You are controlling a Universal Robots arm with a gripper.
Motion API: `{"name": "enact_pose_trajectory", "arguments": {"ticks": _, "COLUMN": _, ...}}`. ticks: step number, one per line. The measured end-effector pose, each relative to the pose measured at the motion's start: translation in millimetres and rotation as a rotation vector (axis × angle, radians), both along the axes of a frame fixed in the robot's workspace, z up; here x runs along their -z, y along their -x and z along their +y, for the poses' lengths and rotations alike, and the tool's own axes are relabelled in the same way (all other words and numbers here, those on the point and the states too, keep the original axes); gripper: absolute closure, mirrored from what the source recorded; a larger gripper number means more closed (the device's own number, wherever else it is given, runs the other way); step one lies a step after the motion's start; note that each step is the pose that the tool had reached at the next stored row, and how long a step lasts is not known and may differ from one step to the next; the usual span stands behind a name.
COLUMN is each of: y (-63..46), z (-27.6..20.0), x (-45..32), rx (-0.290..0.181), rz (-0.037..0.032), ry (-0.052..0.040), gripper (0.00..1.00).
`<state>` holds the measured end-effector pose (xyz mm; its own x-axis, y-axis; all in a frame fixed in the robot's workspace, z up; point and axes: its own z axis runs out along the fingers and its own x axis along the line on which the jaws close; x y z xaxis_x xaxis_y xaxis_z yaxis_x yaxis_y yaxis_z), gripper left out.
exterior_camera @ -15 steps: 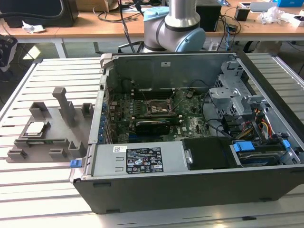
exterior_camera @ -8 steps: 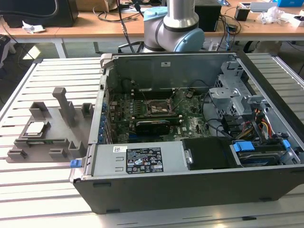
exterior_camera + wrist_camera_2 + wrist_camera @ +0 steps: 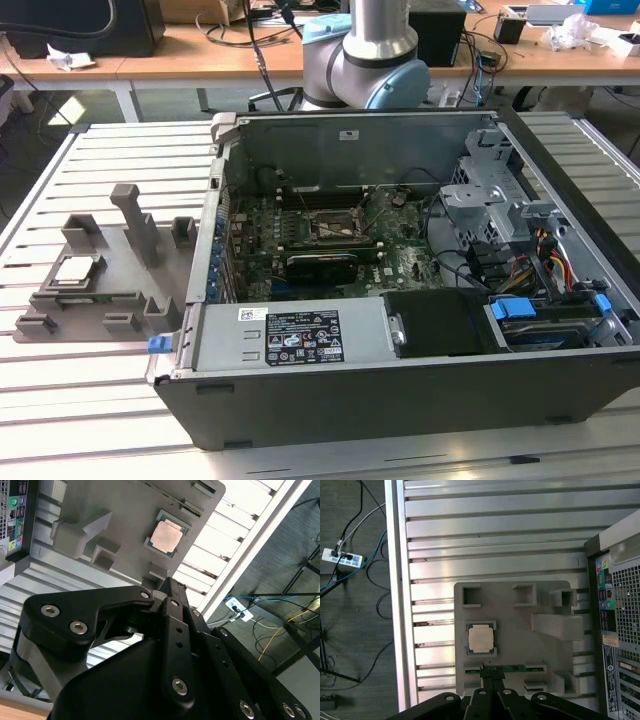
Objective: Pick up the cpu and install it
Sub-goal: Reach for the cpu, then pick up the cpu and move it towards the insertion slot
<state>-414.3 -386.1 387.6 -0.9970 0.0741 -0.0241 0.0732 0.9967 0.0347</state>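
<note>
The cpu [image 3: 75, 270] [image 3: 166, 536] [image 3: 481, 639], a small square chip with a silver-grey top, lies flat in a recess of the grey holder tray [image 3: 128, 292] [image 3: 520, 645] at the exterior view's left. In both wrist views my gripper [image 3: 492, 672] [image 3: 167, 582] hangs well above the tray, its black fingertips pressed together and holding nothing. The tips sit over the tray's edge just beside the cpu. The black socket frame [image 3: 335, 228] sits on the motherboard inside the open computer case.
The open computer case [image 3: 400, 390] lies on a slatted metal table [image 3: 60, 400], with drive cages and cables at its right end. The tray has upright posts [image 3: 135, 215] and a slot holding a green strip [image 3: 512, 668]. A power strip [image 3: 340, 558] and cables lie on the floor.
</note>
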Motion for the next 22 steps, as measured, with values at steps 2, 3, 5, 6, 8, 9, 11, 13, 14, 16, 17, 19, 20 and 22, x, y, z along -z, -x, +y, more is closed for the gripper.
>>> {"name": "enact_pose_trajectory", "arguments": {"ticks": 2, "y": 0.0, "z": 0.0, "x": 0.0, "rx": 0.0, "rz": 0.0, "ry": 0.0, "gripper": 0.89}}
{"name": "enact_pose_trajectory", "arguments": {"ticks": 3, "y": 0.0, "z": 0.0, "x": 0.0, "rx": 0.0, "rz": 0.0, "ry": 0.0, "gripper": 0.89}}
{"name": "enact_pose_trajectory", "arguments": {"ticks": 5, "y": 0.0, "z": 0.0, "x": 0.0, "rx": 0.0, "rz": 0.0, "ry": 0.0, "gripper": 0.89}}
{"name": "enact_pose_trajectory", "arguments": {"ticks": 6, "y": 0.0, "z": 0.0, "x": 0.0, "rx": 0.0, "rz": 0.0, "ry": 0.0, "gripper": 0.89}}
{"name": "enact_pose_trajectory", "arguments": {"ticks": 8, "y": 0.1, "z": 0.0, "x": 0.0, "rx": 0.0, "rz": 0.0, "ry": 0.0, "gripper": 0.89}}
{"name": "enact_pose_trajectory", "arguments": {"ticks": 9, "y": 0.1, "z": 0.0, "x": 0.0, "rx": 0.0, "rz": 0.0, "ry": 0.0, "gripper": 0.89}}
{"name": "enact_pose_trajectory", "arguments": {"ticks": 11, "y": 0.1, "z": 0.0, "x": 0.0, "rx": 0.0, "rz": 0.0, "ry": -0.0001, "gripper": 0.89}}
{"name": "enact_pose_trajectory", "arguments": {"ticks": 13, "y": 0.2, "z": 0.0, "x": 0.0, "rx": 0.0, "rz": 0.0, "ry": 0.0, "gripper": 0.89}}
{"name": "enact_pose_trajectory", "arguments": {"ticks": 14, "y": 0.2, "z": 0.0, "x": 0.0, "rx": 0.0, "rz": 0.0, "ry": 0.0, "gripper": 0.89}}
{"name": "enact_pose_trajectory", "arguments": {"ticks": 16, "y": 0.2, "z": 0.0, "x": 0.0, "rx": 0.0, "rz": 0.0, "ry": 0.0, "gripper": 0.83}}
{"name": "enact_pose_trajectory", "arguments": {"ticks": 17, "y": 0.2, "z": 0.0, "x": 0.0, "rx": 0.0, "rz": 0.0001, "ry": 0.0, "gripper": 0.76}}
{"name": "enact_pose_trajectory", "arguments": {"ticks": 19, "y": 0.2, "z": 0.0, "x": 0.0, "rx": 0.0, "rz": 0.0, "ry": 0.0, "gripper": 0.71}}
{"name": "enact_pose_trajectory", "arguments": {"ticks": 20, "y": 0.2, "z": 0.0, "x": 0.0, "rx": 0.0, "rz": 0.0, "ry": 0.0, "gripper": 0.64}}
{"name": "enact_pose_trajectory", "arguments": {"ticks": 22, "y": 0.3, "z": 0.0, "x": 0.0, "rx": 0.0, "rz": 0.0, "ry": 0.0, "gripper": 0.46}}
